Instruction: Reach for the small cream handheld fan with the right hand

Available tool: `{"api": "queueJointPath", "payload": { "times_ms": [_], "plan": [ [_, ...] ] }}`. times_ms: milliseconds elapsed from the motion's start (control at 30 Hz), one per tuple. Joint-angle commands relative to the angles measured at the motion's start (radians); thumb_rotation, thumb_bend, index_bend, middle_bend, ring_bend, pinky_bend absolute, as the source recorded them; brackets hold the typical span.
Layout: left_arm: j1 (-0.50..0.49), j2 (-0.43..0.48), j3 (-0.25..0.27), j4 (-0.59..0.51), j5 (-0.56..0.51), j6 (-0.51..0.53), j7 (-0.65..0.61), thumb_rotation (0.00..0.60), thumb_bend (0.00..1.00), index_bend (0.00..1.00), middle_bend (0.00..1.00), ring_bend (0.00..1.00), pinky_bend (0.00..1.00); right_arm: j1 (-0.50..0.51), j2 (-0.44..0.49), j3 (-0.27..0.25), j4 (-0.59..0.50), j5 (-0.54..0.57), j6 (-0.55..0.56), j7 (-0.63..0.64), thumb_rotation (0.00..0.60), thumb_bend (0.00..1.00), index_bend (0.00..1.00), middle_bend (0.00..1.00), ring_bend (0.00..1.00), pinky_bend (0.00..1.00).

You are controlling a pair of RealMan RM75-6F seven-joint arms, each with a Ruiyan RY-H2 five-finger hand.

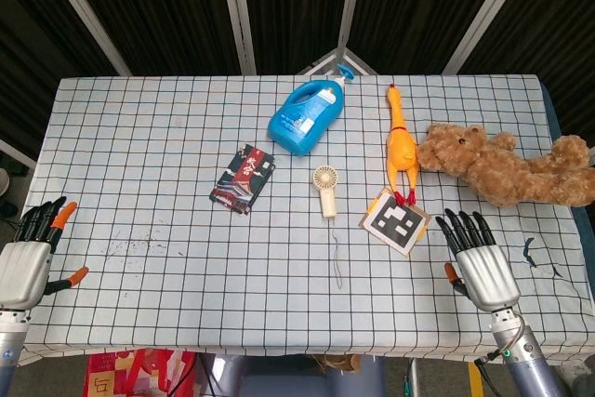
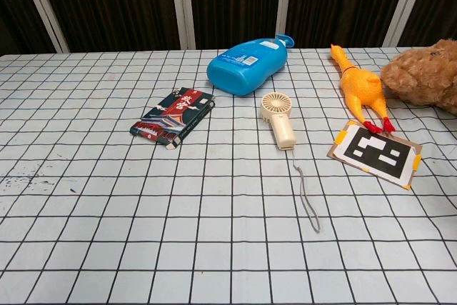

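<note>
Here the right hand [image 1: 481, 262] rests empty near the surface's front right edge, fingers spread, well apart from the fan [image 1: 325, 189].
A marker card lies between them; the fan lies flat mid-surface, its cord [image 1: 337, 253] trailing toward the front. The marker card [image 1: 396, 220] sits just beside the right hand, under a rubber chicken's [image 1: 400, 146] feet. The teddy bear [image 1: 507, 165] is cut off at the right edge. The left hand [image 1: 33, 253] is spread, empty, at the front left corner. The blue bottle [image 1: 309, 114] lies behind the fan.
</note>
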Motion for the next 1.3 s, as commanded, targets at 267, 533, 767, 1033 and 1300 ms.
{"api": "queueJointPath", "payload": {
  "times_ms": [267,533,767,1033,1300],
  "plan": [
    [-0.002,0.01,0.006,-0.003,0.02,0.002,0.0,0.6,0.09,0.0,0.0,0.0,0.0,0.025,-0.015,0.06,-0.024,0.026,-0.054,-0.013,0.6,0.45,0.0,0.14,0.21,0.3],
    [-0.003,0.012,0.002,-0.006,0.012,-0.003,-0.017,0.6,0.09,0.0,0.0,0.0,0.0,0.14,-0.094,0.184,-0.084,0.152,-0.202,-0.096,0.6,0.52,0.0,0.79,0.88,0.89],
    [-0.007,0.011,0.0,0.002,0.015,-0.003,-0.018,0.6,0.09,0.0,0.0,0.0,0.0,0.266,-0.21,0.26,-0.071,0.387,-0.385,-0.211,0.6,0.71,0.0,0.84,0.94,0.92],
    [-0.011,0.024,-0.003,0.002,-0.002,-0.02,-0.05,0.6,0.09,0.0,0.0,0.0,0.0,0.376,-0.374,0.302,0.065,0.586,-0.449,-0.33,0.6,0.74,0.0,0.85,0.94,0.92],
    [-0.015,0.028,-0.008,0.008,-0.011,-0.027,-0.061,0.6,0.09,0.0,0.0,0.0,0.0,0.429,-0.463,0.317,0.176,0.655,-0.47,-0.347,0.6,0.74,0.0,0.85,0.94,0.92]
  ]
}}
